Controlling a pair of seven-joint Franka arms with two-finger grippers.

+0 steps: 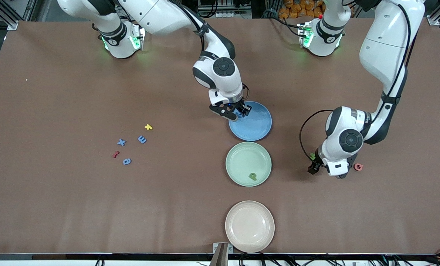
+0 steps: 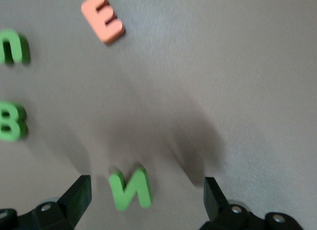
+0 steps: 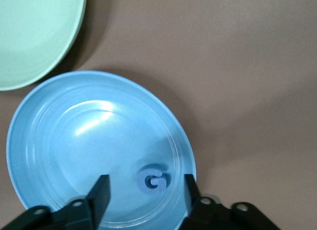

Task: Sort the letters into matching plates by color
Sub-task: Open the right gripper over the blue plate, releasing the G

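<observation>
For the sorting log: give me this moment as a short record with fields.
right gripper: over blue plate, jaws open, blue G lying in plate between them
left gripper: low over table, jaws open around green N
green plate: holds one green letter
blue letters loose: three, toward right arm's end

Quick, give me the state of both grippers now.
Left gripper: jaws open, empty, over the green N.
Right gripper: jaws open, empty, over the blue G in the blue plate.
</observation>
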